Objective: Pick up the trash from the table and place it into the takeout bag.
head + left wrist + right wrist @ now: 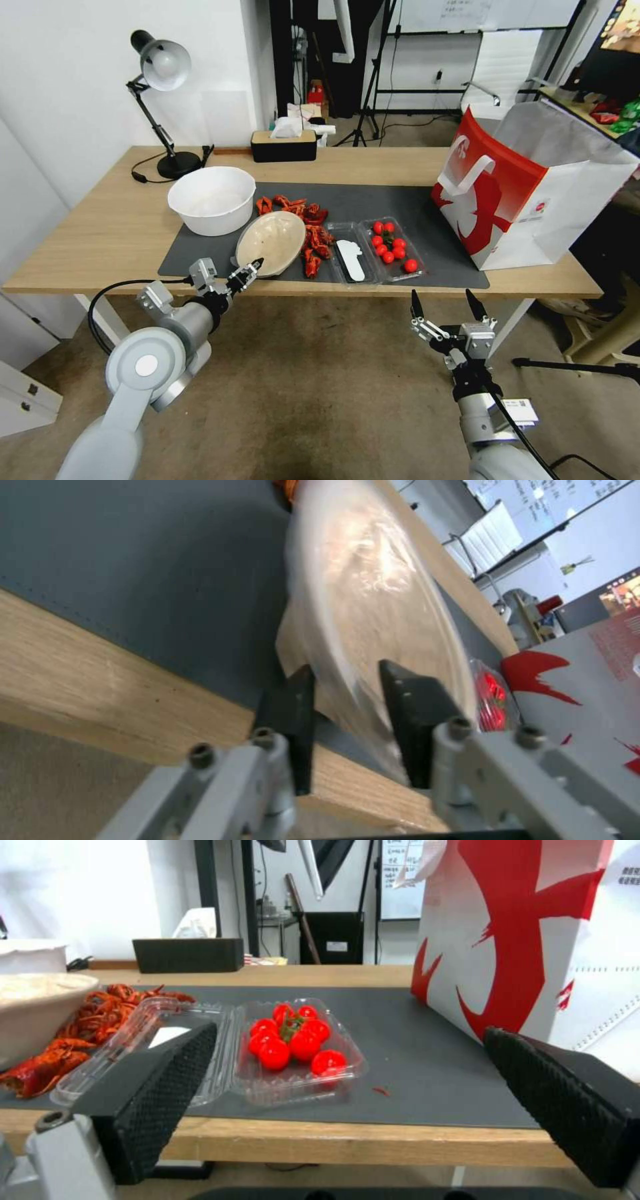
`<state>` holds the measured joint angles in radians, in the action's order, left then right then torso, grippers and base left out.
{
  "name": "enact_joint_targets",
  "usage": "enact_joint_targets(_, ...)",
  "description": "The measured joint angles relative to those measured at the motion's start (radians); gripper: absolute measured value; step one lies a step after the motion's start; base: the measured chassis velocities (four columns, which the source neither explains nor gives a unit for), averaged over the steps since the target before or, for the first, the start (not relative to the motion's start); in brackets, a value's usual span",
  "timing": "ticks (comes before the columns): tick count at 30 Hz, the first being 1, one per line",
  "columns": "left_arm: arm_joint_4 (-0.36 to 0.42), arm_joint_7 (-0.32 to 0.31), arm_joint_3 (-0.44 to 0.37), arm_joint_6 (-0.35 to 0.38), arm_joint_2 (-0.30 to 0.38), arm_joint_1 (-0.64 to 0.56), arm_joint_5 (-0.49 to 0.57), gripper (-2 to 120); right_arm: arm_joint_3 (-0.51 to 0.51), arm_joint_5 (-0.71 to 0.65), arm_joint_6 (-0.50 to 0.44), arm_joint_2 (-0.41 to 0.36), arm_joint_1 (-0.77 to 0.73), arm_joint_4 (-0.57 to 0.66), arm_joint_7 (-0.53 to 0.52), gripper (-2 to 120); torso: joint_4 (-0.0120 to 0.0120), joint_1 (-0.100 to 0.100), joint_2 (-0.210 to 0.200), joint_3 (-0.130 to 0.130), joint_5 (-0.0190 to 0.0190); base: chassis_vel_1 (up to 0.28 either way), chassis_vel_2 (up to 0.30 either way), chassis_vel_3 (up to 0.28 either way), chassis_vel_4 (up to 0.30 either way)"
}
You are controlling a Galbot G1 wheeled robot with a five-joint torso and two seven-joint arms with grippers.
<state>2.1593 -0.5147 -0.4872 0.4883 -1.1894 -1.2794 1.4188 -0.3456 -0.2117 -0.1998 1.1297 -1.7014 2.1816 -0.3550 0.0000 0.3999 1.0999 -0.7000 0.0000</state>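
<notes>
A beige shallow bowl [272, 241] [373, 605] sits tilted at the near edge of the dark mat [400, 200] on the table [113, 227]. My left gripper [255, 265] [347, 670] is closing on the bowl's near rim, one finger on each side. Red crayfish shells [313, 227] [87, 1015] lie beside the bowl. Right of them is an open clear clamshell [377, 252] [293, 1050] holding cherry tomatoes. The red-and-white takeout bag [493, 193] [520, 940] stands open at the table's right end. My right gripper [445, 301] [347, 1032] hangs open just in front of the table's front edge, facing the clamshell.
A large white bowl [212, 199] stands on the mat's left end. At the back are a black desk lamp [160, 73] and a tissue box [283, 145]. Bare mat lies between the clamshell and the bag.
</notes>
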Motion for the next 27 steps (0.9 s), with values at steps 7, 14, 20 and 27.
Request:
enact_joint_targets(7, 0.01, 0.005, -0.002, -0.007, 0.009, -0.006, -0.001, 1, -0.001, 0.004, 0.0, 0.003, -0.003, 0.004, -0.002, 100, 0.0001, 0.0, 0.0, 0.0, 0.0001, 0.0, 0.0, 0.0, 0.0)
enact_joint_targets(14, 0.034, 0.023, -0.003, -0.037, 0.029, 0.034, -0.005, 0, -0.001, 0.008, 0.0, 0.013, -0.01, 0.016, -0.002, 100, 0.0001, 0.0, 0.0, 0.0, -0.0001, 0.0, 0.0, 0.0, 0.0)
enact_joint_targets(20, 0.029, 0.047, 0.041, -0.058, 0.08, 0.142, -0.007, 0, -0.005, 0.011, 0.0, 0.021, -0.024, 0.031, -0.003, 100, 0.0, 0.0, 0.0, 0.0, 0.0002, 0.0, 0.0, 0.0, 0.0)
enact_joint_targets(27, -0.064, 0.079, 0.188, -0.085, 0.138, 0.405, -0.012, 0, -0.012, 0.023, 0.0, 0.033, -0.035, 0.032, -0.004, 100, -0.0002, 0.0, 0.0, 0.0, -0.0001, 0.0, 0.0, 0.0, 0.0)
